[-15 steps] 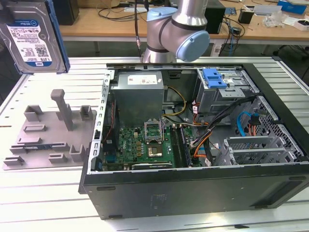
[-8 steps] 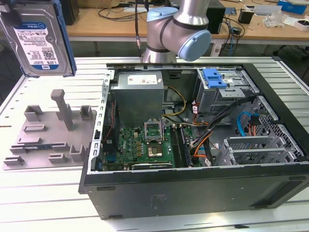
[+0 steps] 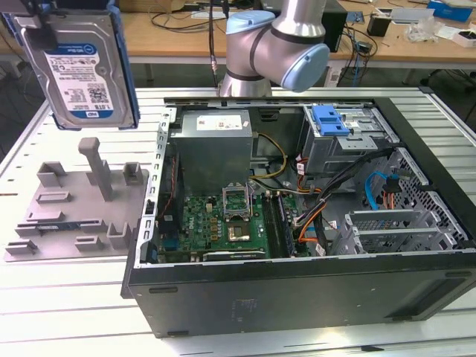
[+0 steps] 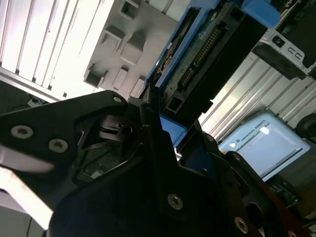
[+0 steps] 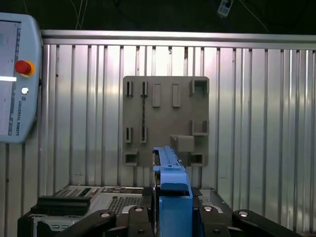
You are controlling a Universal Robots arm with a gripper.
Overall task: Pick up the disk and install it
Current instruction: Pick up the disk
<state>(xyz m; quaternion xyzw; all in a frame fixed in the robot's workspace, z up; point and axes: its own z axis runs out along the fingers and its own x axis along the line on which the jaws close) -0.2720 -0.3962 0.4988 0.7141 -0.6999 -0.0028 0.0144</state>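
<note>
First wrist view is looking along the black gripper (image 5: pixel 170 215), whose fingers are clamping together on the blue-railed edge of the disk (image 5: pixel 170 170), a flat silver hard drive with a white-and-blue label and a blue plastic bracket. The second wrist view is showing the same grip, with the connector edge of the disk (image 4: pixel 197 59) sticking out past the gripper (image 4: pixel 160 116).

In the exterior view the disk (image 3: pixel 82 67) is hanging in the upper left of the frame with its label facing the camera. It is in the air and clear of the grey plastic fixture plate (image 3: pixel 74 201) lying beneath it on the slatted aluminium table (image 3: pixel 74 312). So the pick-up is looking done. The install is not, since the disk is sitting well apart from the open black computer case (image 3: pixel 297 297) filling the centre and right of the frame.

Inside that case, the green motherboard (image 3: pixel 223 216) is lying nearest. Behind it are standing the grey power supply box (image 3: pixel 216 141) and the grey metal drive cage (image 3: pixel 346 152) with its blue plastic latch (image 3: pixel 331 119). Bundled black, orange and blue cables (image 3: pixel 327 190) are trailing just beside the cage and may be crowding any approach to it. The case wall and the silver-and-blue robot arm (image 3: pixel 275 44) at upper centre are also standing between disk and cage. Farthest back, wooden workbenches (image 3: pixel 186 37) are running along the top edge.
</note>
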